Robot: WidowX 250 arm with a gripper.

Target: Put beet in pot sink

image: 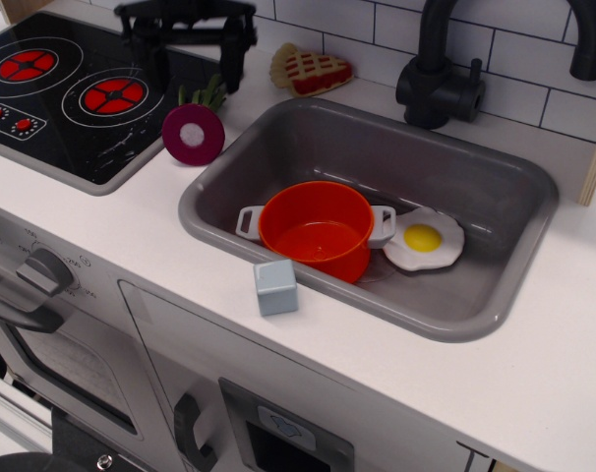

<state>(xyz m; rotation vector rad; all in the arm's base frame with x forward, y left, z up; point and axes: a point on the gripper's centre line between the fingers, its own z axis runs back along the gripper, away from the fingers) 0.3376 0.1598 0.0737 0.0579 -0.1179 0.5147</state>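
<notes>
Near the back left of the bench, the tool (192,54) hangs with its fingers spread and nothing between them, over the stove's right edge. Just in front of it and lower, the beet (193,133) stands on edge, face forward, leaves pointing back. To its right the pot (316,228) waits in the sink (495,295).

White-tiled wall (534,93) with grey grout behind a toy kitchen unit, white counter (534,383) in even light, black stovetop (57,98) with red rings at left, black faucet (446,69) at rear, cabinet front (131,383) with grey knob (44,270) and dark handles below
</notes>
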